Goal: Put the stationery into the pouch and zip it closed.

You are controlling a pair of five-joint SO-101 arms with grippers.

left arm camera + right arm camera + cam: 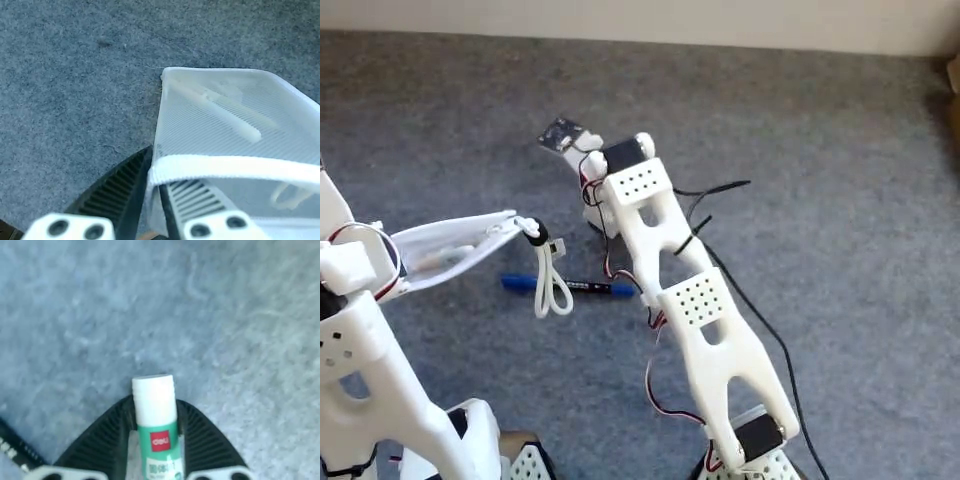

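Note:
My left gripper is shut on the white band along the rim of the white mesh pouch. A white stick-shaped item shows through the mesh. In the high view the pouch is held up off the carpet at the left. A white cable bundled with a black tie lies by its right end. My right gripper is opening around a glue stick with a white cap and green label, low over the carpet. A blue and black pen lies on the carpet under the cable.
Grey carpet covers the whole floor. Black cables trail along the right arm's right side. A small dark plate is fixed to the right arm's wrist. Both arm bases stand at the near edge.

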